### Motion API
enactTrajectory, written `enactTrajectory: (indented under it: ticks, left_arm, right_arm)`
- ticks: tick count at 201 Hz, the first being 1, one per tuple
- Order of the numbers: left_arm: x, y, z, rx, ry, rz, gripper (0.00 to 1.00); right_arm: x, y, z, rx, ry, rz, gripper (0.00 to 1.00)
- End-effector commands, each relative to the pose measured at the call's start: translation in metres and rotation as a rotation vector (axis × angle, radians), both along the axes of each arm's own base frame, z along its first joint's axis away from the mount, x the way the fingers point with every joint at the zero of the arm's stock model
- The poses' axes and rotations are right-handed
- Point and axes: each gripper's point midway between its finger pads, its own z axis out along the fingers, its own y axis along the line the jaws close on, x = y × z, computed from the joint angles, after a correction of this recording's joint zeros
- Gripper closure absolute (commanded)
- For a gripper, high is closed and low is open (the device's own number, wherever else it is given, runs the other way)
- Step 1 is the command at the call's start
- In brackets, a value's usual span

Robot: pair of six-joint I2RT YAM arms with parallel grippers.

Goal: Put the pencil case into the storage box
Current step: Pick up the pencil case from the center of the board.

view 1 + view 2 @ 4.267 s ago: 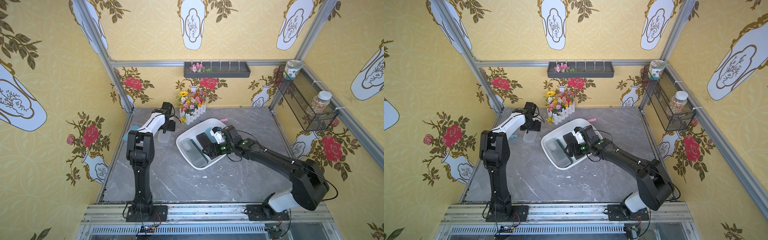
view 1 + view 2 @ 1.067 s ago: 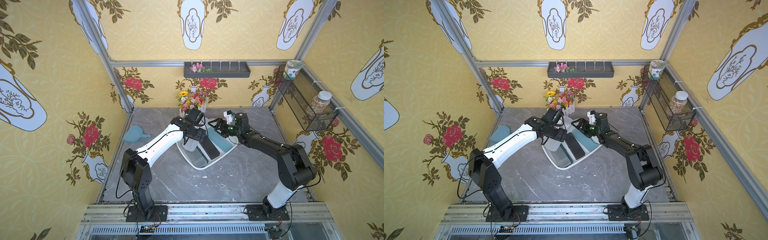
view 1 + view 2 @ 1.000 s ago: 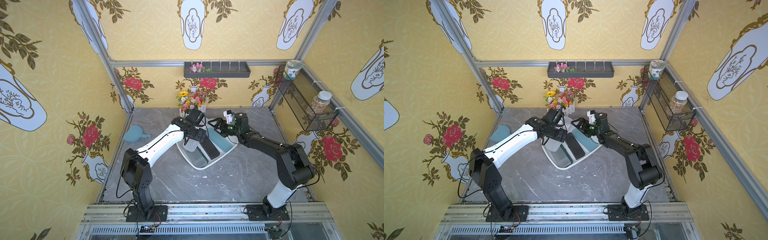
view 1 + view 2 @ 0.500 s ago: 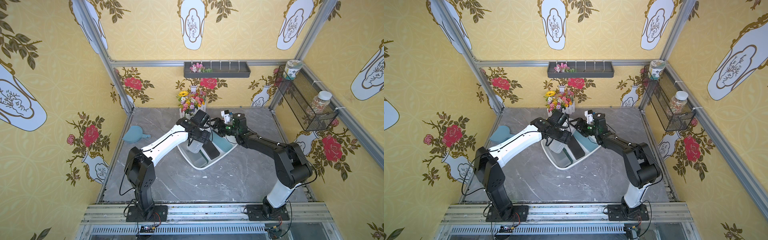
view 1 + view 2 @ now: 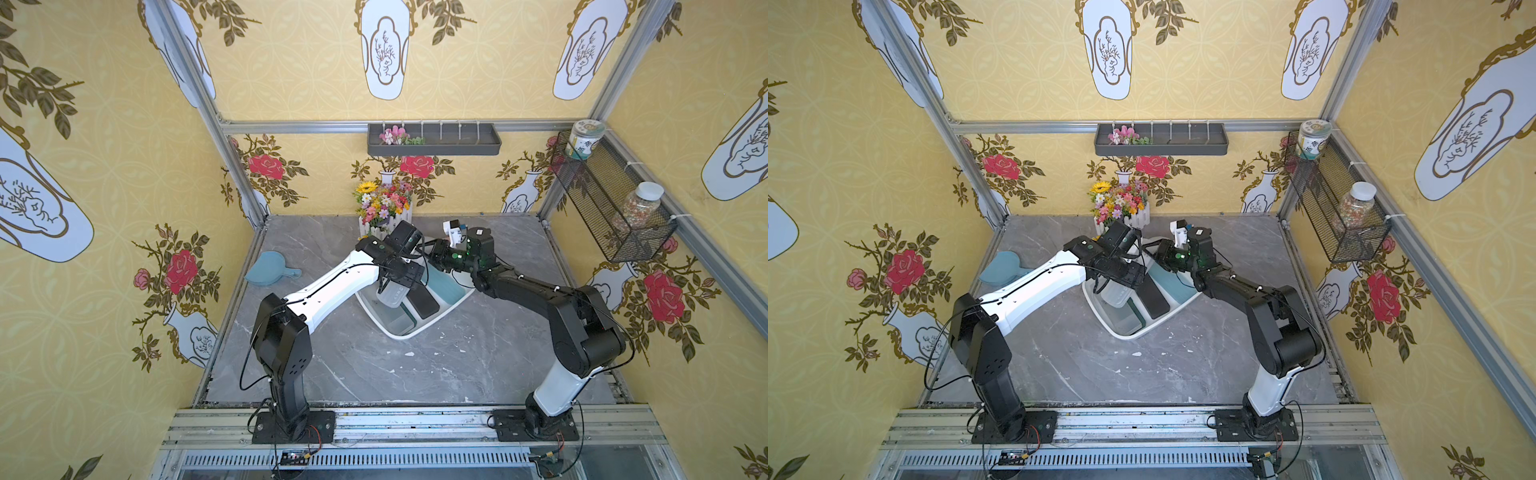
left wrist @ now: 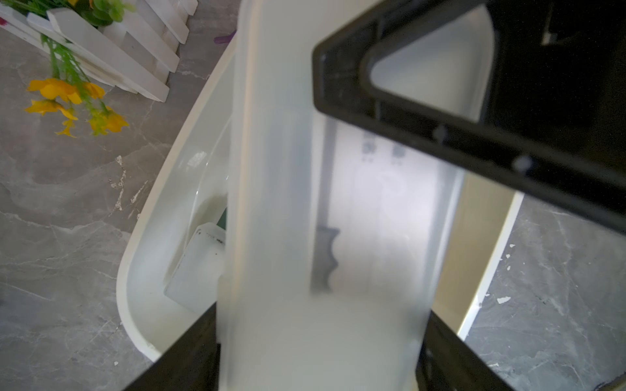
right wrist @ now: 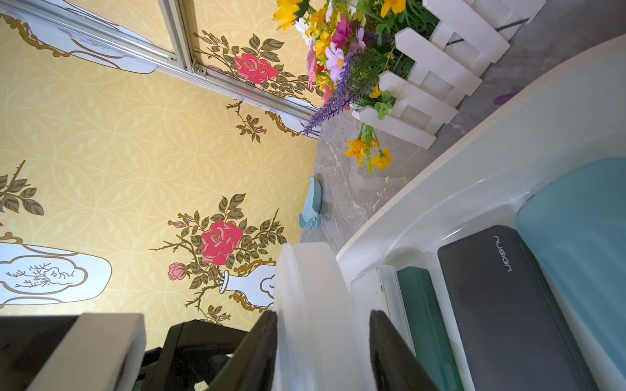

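Still closing: right gripper [image 7: 321,318], spread wide before, now around one end of the frosted pencil case [image 5: 391,294]. Shows left gripper [image 5: 400,279] clamped on the same case, held tilted in the air above the storage box [image 5: 415,335], beside the black case [image 5: 424,301] lying inside. Looks long, translucent, rigid and round-edged. Suggests lowering comes next.

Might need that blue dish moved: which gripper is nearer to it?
Left. The left gripper is over the storage box, on the side toward the blue dish; the right gripper sits farther across the box.
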Motion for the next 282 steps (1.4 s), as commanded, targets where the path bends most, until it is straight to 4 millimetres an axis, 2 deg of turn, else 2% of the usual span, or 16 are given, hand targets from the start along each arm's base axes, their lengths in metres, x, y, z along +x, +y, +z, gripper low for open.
enactTrajectory:
  ticks: [1,83,188,244,282]
  left_arm:
    - [-0.002,-0.001,-0.008,0.001,0.021,0.007,0.23]
    - [-0.003,-0.002,-0.009,-0.004,0.023,0.008,0.20]
    - [-0.004,-0.003,-0.011,0.001,0.026,0.006,0.17]
    - [-0.006,-0.001,-0.012,0.003,0.028,0.007,0.16]
    - [-0.007,-0.005,-0.012,-0.012,0.041,-0.004,0.11]
  right_arm:
    - [0.000,0.000,0.008,0.021,-0.040,-0.004,0.63]
    - [-0.001,-0.002,0.006,0.001,-0.041,-0.011,0.64]
    - [0.002,-0.002,-0.002,-0.007,-0.022,-0.018,0.72]
    - [0.003,-0.001,-0.004,-0.007,-0.017,-0.016,0.72]
    - [0.005,-0.004,-0.010,-0.014,-0.007,-0.025,0.72]
